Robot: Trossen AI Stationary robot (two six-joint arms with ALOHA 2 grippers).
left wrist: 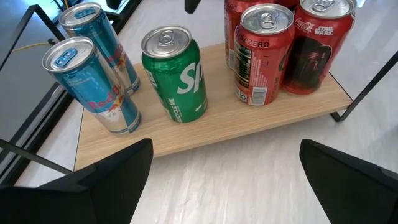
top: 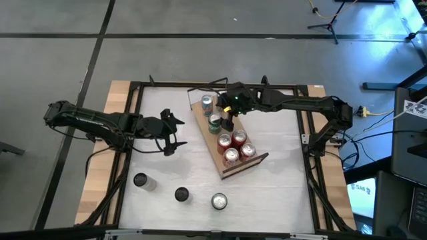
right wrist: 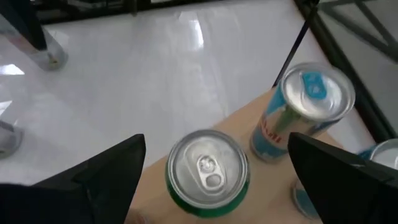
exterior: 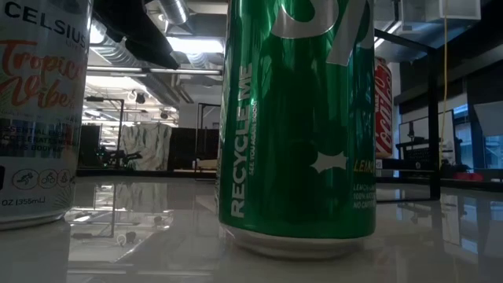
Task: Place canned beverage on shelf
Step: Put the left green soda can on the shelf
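Shelf (top: 227, 170): four red cans (top: 235, 147), one green (top: 215, 122).

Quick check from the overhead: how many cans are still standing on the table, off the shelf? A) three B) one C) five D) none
A: three cans stand on the white table near its front edge, apart from the shelf, which carries the other cans.
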